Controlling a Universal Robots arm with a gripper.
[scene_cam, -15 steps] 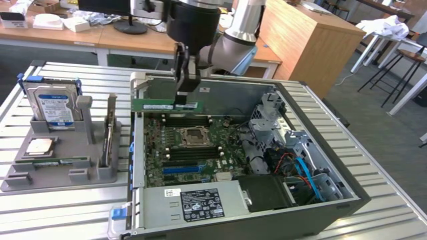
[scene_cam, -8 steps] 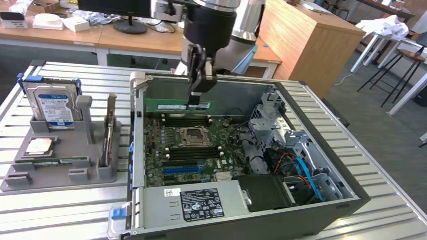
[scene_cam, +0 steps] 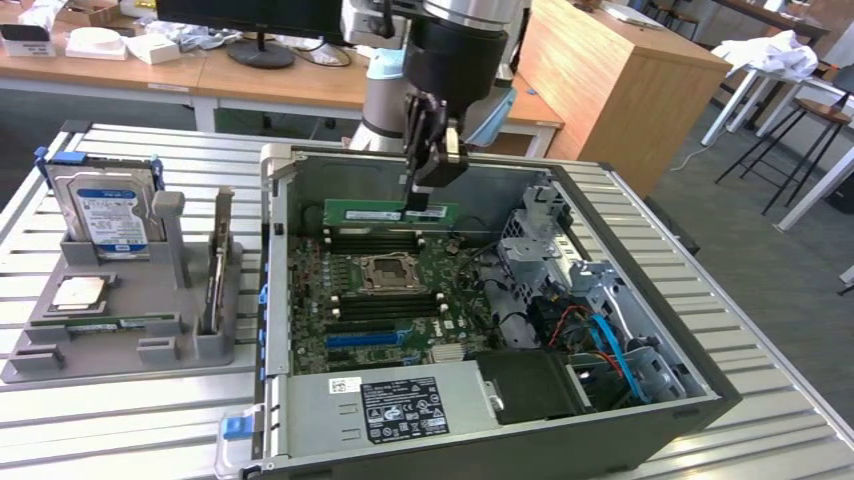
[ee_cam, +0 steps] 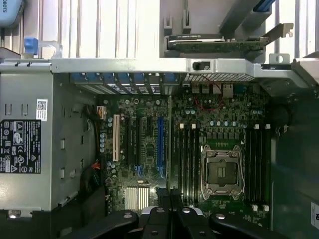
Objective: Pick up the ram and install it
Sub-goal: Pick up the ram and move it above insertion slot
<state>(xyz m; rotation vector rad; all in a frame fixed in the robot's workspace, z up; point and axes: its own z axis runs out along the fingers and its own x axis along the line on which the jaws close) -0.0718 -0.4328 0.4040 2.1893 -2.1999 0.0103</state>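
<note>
Looking at the exterior view, you see the tool [scene_cam: 422, 203] clamped on the ram [scene_cam: 367, 212], which hangs level on its long edge above the motherboard [scene_cam: 354, 300] inside the open computer case [scene_cam: 360, 175]. In the wrist view, your tool [ee_cam: 170, 211] grips the ram [ee_cam: 170, 149] edge-on, a thin strip running alongside the black memory slots [ee_cam: 187, 159] beside the CPU socket [ee_cam: 222, 172].
</note>
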